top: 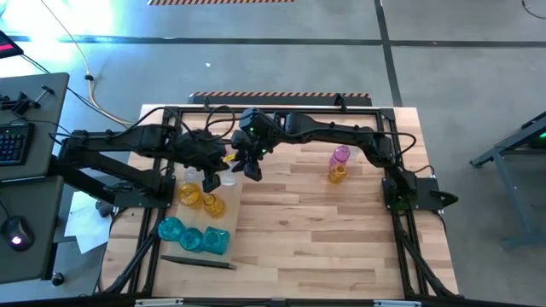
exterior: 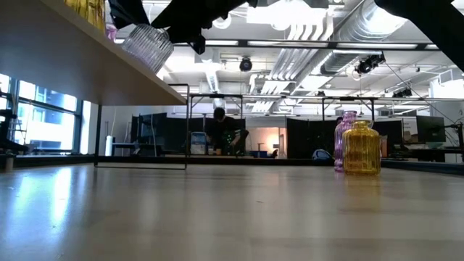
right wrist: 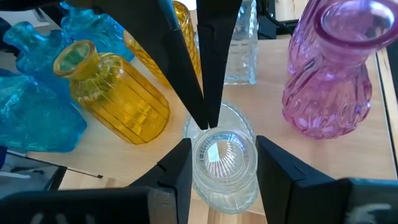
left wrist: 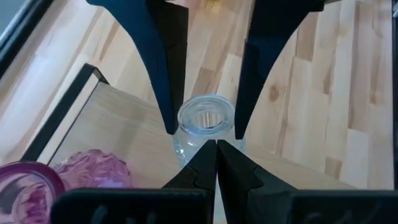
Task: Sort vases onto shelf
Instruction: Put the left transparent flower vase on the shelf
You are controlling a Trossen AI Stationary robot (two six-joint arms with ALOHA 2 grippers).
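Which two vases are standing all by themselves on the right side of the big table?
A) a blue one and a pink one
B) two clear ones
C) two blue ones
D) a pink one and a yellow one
D: in the view from above, a pink vase and a yellow vase stand side by side, far from the others, and the low view shows the same pair.
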